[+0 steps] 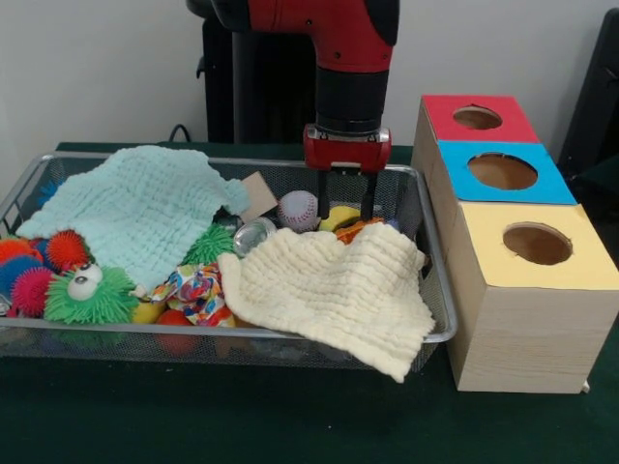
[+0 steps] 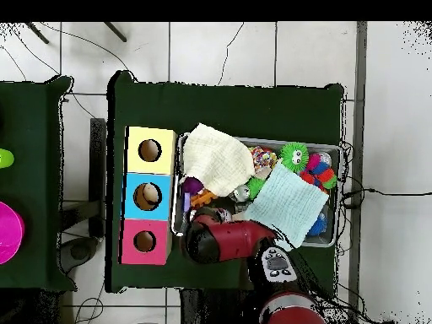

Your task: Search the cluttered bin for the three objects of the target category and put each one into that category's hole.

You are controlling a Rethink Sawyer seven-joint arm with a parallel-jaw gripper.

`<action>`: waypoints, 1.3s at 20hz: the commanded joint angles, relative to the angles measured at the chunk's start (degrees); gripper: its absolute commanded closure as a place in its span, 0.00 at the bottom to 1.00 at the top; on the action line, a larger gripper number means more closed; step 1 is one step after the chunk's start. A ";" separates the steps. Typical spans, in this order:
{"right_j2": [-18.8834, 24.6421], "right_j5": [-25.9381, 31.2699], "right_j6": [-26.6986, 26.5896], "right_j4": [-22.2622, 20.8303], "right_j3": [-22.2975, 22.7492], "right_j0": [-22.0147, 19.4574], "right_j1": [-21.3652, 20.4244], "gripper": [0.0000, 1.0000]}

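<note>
- The gripper [image 1: 347, 203] is hanging over the far right corner of the wire bin [image 1: 437, 290] in the front view, its two dark fingers [image 1: 322, 193] spread apart and closed on nothing.
- Just below the fingertips a yellow toy [image 1: 338, 217] and an orange piece [image 1: 356, 230] are lying; whether the tips are touching them is hard to say from here.
- A baseball [image 1: 298, 210] is sitting just beside the gripper, with a clear roundish object [image 1: 253, 235] near it.
- A cream cloth [image 1: 334, 290] is draping over the bin's front right rim, and a pale green cloth [image 1: 140, 208] is covering the far left part.
- Spiky balls are crowding the left end: a green one with an eye [image 1: 89, 295], an orange one [image 1: 66, 249] and a pink one [image 1: 31, 288].
- The wooden box [image 1: 522, 329] is standing just beside the bin, showing a red hole [image 1: 477, 118], a blue hole [image 1: 502, 171] and a yellow hole [image 1: 538, 244].
- Overhead, something pale is showing inside the blue hole.
</note>
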 commanded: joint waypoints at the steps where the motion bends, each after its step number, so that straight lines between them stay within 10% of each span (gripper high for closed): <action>1: 2.28 -1.20 1.18 -2.51 -10.07 -0.10 0.84 0.00; 11: 5.58 11.08 -2.51 -2.59 -9.34 -2.68 -1.41 0.00; 19: 10.35 27.47 -6.23 1.80 -3.47 -7.25 -14.62 0.00; 26: 13.69 38.52 -10.62 1.24 -4.68 -10.74 -17.45 0.00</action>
